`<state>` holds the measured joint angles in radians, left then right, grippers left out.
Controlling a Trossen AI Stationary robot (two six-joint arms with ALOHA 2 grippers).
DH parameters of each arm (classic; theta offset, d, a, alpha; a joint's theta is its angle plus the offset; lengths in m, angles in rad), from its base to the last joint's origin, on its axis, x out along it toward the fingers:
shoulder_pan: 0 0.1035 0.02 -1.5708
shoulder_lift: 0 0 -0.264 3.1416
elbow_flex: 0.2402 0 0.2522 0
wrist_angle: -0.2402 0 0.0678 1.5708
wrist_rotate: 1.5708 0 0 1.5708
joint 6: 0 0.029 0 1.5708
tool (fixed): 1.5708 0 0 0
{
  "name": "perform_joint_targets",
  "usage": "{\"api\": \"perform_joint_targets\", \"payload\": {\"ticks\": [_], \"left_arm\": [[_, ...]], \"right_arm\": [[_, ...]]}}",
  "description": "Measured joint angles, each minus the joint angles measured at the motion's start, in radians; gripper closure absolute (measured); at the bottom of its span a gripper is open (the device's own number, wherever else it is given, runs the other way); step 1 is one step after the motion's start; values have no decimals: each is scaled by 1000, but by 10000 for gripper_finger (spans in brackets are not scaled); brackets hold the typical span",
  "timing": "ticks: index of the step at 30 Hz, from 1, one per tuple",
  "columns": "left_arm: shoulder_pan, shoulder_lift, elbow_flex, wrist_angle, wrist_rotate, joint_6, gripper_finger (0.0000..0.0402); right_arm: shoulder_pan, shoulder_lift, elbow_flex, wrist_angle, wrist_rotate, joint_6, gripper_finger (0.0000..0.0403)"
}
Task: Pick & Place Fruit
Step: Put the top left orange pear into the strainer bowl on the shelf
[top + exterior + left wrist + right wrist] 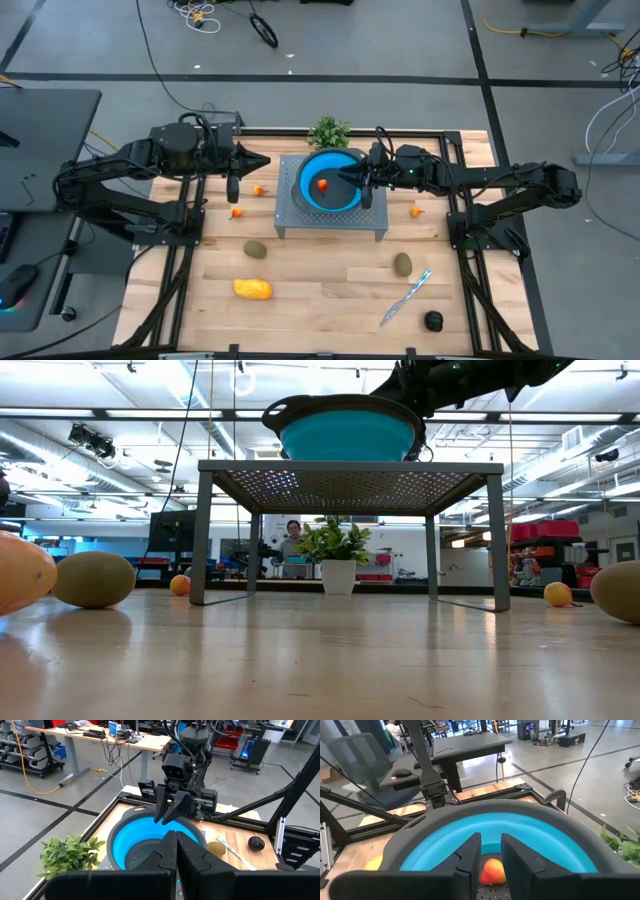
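Observation:
A blue bowl with a dark grey rim (345, 196) stands on a perforated metal stand (290, 215). One tiny orange fruit (492, 870) lies on the bowl's floor. My right gripper (345, 179) hangs open just above the bowl, and the fruit shows beyond the gap between its fingers (516, 857). My left gripper (264, 161) is shut and waits left of the stand. More tiny orange fruits (259, 189) (236, 211) (416, 210), two olive ovals (255, 248) (402, 264), a yellow-orange oblong (252, 289) and a black round (433, 320) rest on the table.
A knife with a light-blue handle (405, 297) lies near the table's right front. A green potted sprig (328, 131) stands behind the stand. Black frame rails (466, 240) run along both table sides. A person (292, 541) shows far off in the room.

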<state>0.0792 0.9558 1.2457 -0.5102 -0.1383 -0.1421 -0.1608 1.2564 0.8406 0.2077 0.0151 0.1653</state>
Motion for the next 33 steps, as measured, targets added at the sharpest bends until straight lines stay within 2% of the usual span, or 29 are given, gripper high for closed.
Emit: {"api": "perform_joint_targets", "payload": {"ticks": [21,27,33], "left_arm": [[0,0,0,0,0,0,398],[0,0,0,0,0,1,398],[0,1,0,0,0,2,398]], "right_arm": [[0,-5,0,1,-2,-43,375],[0,-52,0,1,-4,-43,391],[9,-127,0,-25,-72,-87,399]]}}
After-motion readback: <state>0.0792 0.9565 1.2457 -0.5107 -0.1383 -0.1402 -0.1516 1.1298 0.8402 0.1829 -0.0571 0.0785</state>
